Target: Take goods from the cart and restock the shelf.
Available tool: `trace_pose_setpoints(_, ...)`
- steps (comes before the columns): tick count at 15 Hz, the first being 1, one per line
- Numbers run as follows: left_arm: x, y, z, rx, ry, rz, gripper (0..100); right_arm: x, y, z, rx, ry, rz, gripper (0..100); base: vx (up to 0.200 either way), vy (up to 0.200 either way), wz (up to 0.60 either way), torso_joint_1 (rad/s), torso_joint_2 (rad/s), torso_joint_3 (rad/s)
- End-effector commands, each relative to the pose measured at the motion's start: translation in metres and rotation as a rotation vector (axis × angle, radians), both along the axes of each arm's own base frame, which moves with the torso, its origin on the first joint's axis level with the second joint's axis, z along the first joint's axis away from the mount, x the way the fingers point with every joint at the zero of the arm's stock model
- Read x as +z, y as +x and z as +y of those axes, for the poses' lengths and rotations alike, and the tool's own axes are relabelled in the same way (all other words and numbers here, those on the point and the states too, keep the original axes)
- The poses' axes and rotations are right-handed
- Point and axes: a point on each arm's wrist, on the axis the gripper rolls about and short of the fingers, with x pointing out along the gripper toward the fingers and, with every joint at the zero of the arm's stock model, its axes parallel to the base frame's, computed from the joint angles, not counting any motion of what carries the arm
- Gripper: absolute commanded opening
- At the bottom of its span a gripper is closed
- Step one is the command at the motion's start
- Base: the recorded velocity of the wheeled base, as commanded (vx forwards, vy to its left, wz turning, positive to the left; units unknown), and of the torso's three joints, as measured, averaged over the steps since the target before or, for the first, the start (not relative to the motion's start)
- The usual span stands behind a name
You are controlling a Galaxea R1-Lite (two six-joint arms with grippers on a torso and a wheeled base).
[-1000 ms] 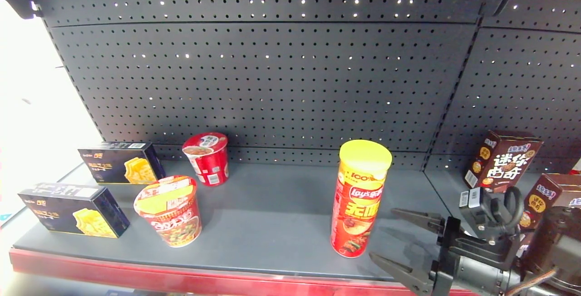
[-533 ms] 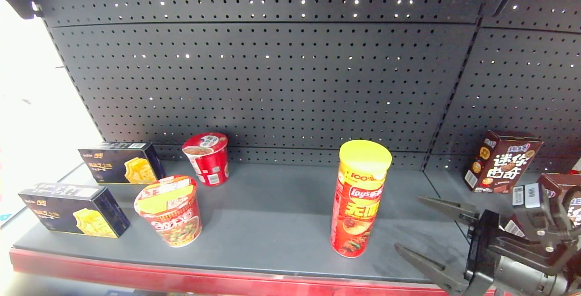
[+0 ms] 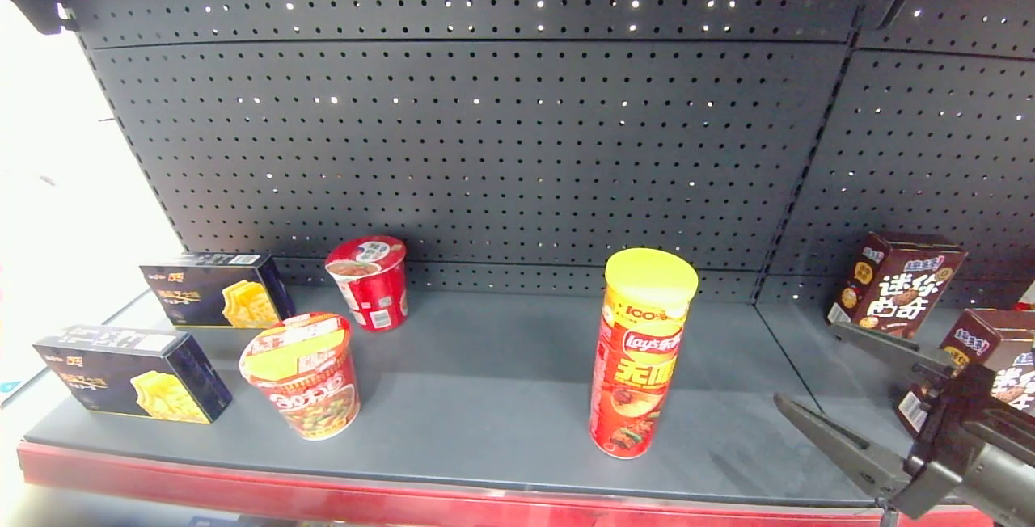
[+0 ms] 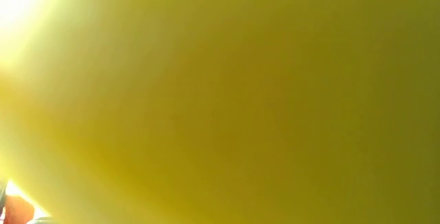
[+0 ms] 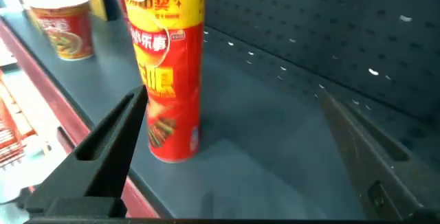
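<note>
At the right front of the grey shelf, the right hand hovered with its two fingers spread wide, holding nothing. Near it on the left, not touching, a red chips canister with a yellow lid stood upright. Farther left stood two noodle cups, one behind the other, and two dark blue boxes. Brown snack boxes stood behind the hand, on the shelf's right section.
</note>
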Motion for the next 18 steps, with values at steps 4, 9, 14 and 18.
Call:
trace_pose_setpoints(4, 0.004, -0.001, 0.001, 0.010, -0.004, -0.020, 0, 0.003, -0.026, -0.028, -0.241, 0.020, -0.017, 100, 0.000, 0.000, 0.00, 0.000, 0.00, 0.000)
trace_pose_setpoints(9, 0.015, -0.005, 0.002, 0.021, -0.010, -0.058, 0, 0.009, -0.036, -0.050, -0.448, 0.046, -0.073, 100, 0.000, 0.000, 0.00, 0.000, 0.00, 0.000)
trace_pose_setpoints(14, 0.017, -0.006, 0.002, 0.035, -0.005, -0.072, 0, -0.017, -0.108, -0.062, -0.542, 0.017, 0.030, 100, 0.000, 0.000, 0.00, 0.000, 0.00, 0.000)
trace_pose_setpoints(18, 0.016, -0.005, 0.002, 0.033, -0.002, -0.070, 0, -0.035, -0.145, -0.066, -0.655, 0.019, 0.079, 100, 0.000, 0.000, 0.00, 0.000, 0.00, 0.000)
